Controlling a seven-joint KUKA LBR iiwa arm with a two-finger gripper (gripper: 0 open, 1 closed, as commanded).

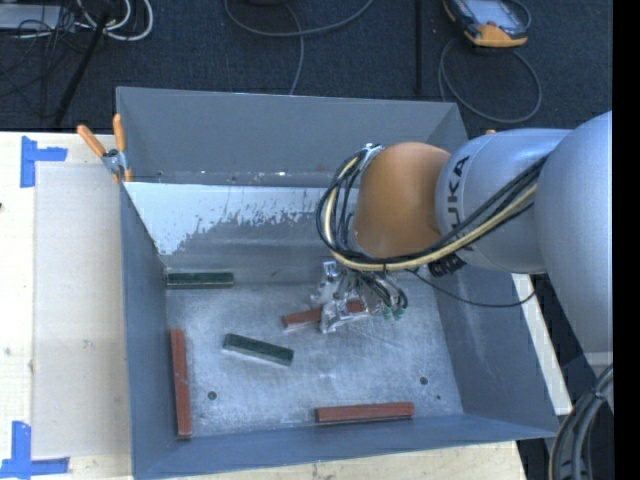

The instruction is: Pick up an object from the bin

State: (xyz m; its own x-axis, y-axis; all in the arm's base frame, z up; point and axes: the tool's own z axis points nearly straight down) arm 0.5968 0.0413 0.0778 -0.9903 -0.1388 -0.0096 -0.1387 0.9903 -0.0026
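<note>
- Closest to us, the arm's orange cover (400,203) is hanging high over the right half of the bin (290,128), with cables looping round it.
- Under it we are seeing the gripper (332,313) sitting low over the bin floor, a little right of the middle.
- We are finding a short brown bar (298,319) lying flat at the gripper, its left end sticking out to the left while its right end is running in under the gripper's metal parts.
- We are not managing to tell whether the gripper is spread, closed, or pinching that bar; the wrist is hiding the spot.
- We are noting a green bar (258,349) lying near the gripper, down and to the left, slightly tilted.
- We are seeing a far green bar (200,280) lying by the back-left edge of the floor.
- We are seeing a long brown bar (180,383) lying along the left wall, and a front brown bar (364,413) lying along the front wall, both well apart from the gripper.
</note>
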